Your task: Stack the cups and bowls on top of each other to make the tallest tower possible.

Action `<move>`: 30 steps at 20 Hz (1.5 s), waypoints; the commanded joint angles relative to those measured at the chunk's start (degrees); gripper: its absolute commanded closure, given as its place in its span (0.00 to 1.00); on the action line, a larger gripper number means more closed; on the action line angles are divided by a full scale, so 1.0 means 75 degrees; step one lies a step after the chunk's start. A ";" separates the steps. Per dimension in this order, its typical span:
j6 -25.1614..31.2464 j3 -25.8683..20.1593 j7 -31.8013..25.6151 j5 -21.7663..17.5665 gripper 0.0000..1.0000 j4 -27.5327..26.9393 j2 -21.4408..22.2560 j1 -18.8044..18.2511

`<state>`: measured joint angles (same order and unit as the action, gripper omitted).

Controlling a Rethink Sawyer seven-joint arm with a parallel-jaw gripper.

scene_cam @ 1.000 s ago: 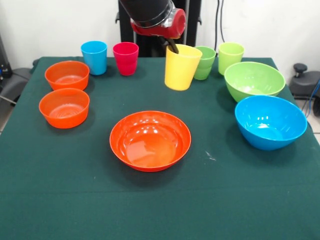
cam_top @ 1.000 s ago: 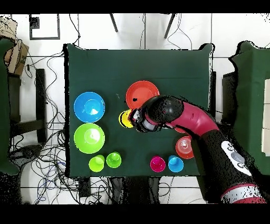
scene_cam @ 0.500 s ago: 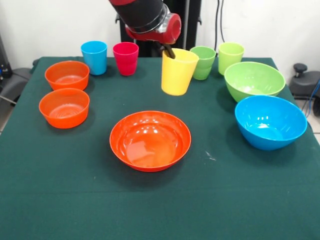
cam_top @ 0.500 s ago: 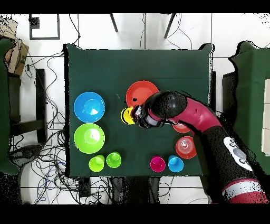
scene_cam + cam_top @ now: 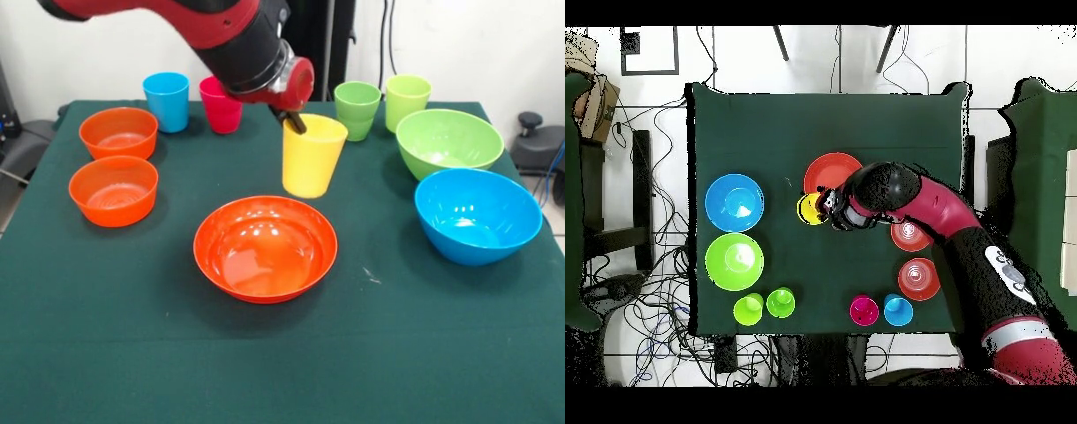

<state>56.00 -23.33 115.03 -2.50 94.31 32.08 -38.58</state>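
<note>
My gripper (image 5: 296, 121) is shut on the rim of a yellow cup (image 5: 313, 157), one finger inside it, and holds it upright above the cloth, just behind the wide orange bowl (image 5: 265, 247). From overhead, the gripper (image 5: 827, 208) and yellow cup (image 5: 809, 208) sit beside the wide orange bowl (image 5: 830, 172). Two small orange bowls (image 5: 118, 132) (image 5: 113, 188) stand at the left. A sky blue cup (image 5: 166, 100) and a pink cup (image 5: 219, 111), partly hidden by my arm, stand at the back. No tower stands.
Two light green cups (image 5: 357, 109) (image 5: 408, 100) stand at the back right. A large lime green bowl (image 5: 448, 141) and a large blue bowl (image 5: 477, 215) sit along the right side. My arm (image 5: 221, 35) reaches in from the upper left.
My gripper has carried the yellow cup away from the back row of cups, toward the wide orange bowl, and lower. The arm now partly hides the pink cup.
</note>
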 commanded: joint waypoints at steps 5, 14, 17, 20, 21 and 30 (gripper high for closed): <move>0.0737 -0.0497 -0.1286 -0.0636 1.00 -0.1216 -0.0535 0.0136; 0.1098 -0.0542 -0.1402 -0.0663 1.00 -0.1506 -0.0569 0.0082; 0.1051 -0.0539 -0.1468 -0.0720 1.00 -0.1536 -0.0648 0.0044; 0.1130 -0.0531 -0.1569 -0.0813 1.00 -0.1794 -0.0855 0.0059; 0.1077 -0.0525 -0.1568 -0.0830 1.00 -0.1827 -0.0910 0.0062; 0.0974 -0.0515 -0.1495 -0.0785 1.00 -0.1665 -0.1254 -0.0021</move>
<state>61.15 -24.71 115.03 -3.17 84.98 25.83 -38.64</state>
